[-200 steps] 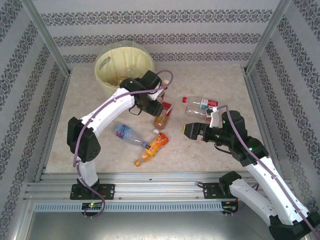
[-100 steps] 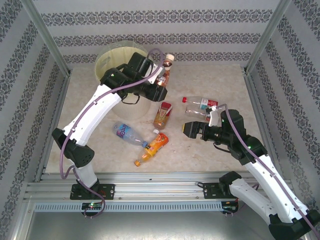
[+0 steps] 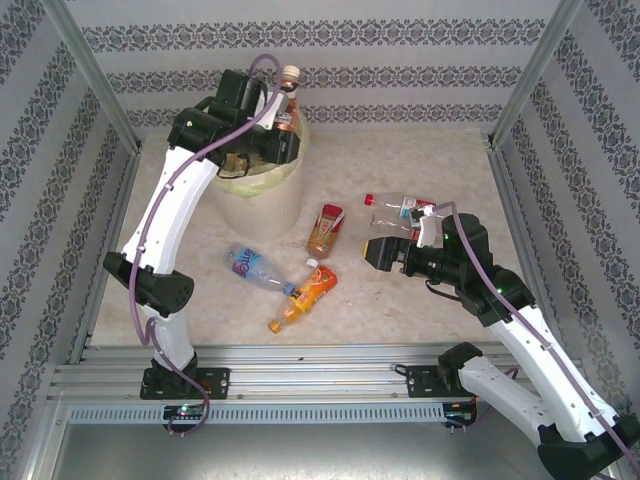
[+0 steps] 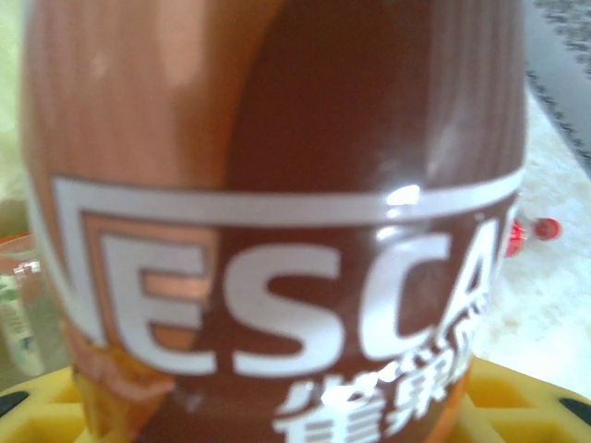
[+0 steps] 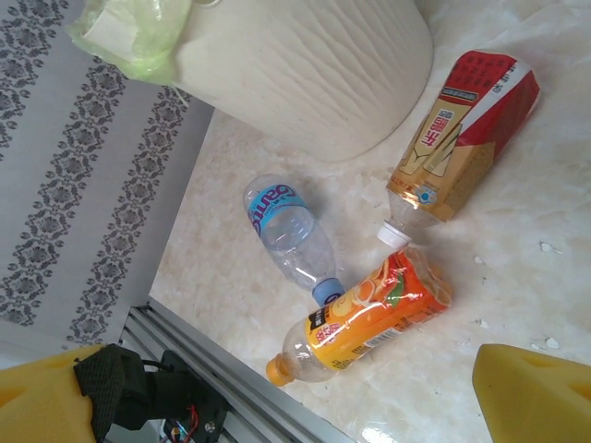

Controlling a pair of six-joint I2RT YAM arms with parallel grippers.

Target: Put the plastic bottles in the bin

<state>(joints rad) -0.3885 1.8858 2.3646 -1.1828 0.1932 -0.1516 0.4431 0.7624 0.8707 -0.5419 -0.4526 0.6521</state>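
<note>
In left gripper (image 3: 280, 118) — brown bottle (image 4: 295, 185)

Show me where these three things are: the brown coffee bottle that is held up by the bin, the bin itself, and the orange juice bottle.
brown coffee bottle (image 4: 305, 305), left wrist view, on its label.
bin (image 3: 262, 205), top external view, on its outer wall.
orange juice bottle (image 5: 374, 314), right wrist view, on its orange label.

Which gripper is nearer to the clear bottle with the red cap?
The right gripper. It is open, just on the near side of the red-capped bottle. The left gripper is far away above the bin, holding a brown bottle.
</note>
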